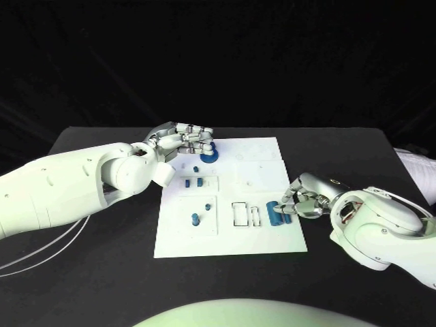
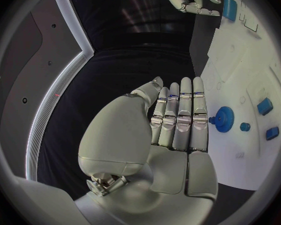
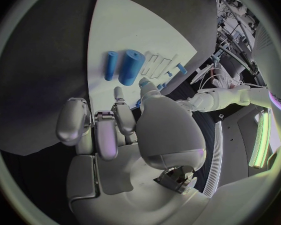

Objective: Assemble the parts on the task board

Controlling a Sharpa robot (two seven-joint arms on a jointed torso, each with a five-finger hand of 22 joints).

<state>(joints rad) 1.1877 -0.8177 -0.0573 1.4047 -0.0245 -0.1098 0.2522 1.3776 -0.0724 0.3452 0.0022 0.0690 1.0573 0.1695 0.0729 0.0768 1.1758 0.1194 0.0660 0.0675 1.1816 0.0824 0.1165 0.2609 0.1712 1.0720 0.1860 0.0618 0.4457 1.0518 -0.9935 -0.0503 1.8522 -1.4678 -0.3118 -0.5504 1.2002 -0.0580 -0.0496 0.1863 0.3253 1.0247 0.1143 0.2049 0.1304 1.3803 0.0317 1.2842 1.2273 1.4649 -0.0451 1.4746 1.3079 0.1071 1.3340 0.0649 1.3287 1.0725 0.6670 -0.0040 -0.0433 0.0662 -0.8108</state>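
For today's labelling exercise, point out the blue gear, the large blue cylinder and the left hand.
blue gear (image 2: 224, 118), left wrist view, on its toothed face.
large blue cylinder (image 3: 131, 67), right wrist view, on its side wall.
left hand (image 1: 184, 139), head view, on the knuckles.

It looked like a robotics lab: a black table (image 1: 100, 286) carried a white task board (image 1: 247, 153) against black backdrop, with cable-hung equipment racks (image 3: 237, 40) beyond the table's edge.
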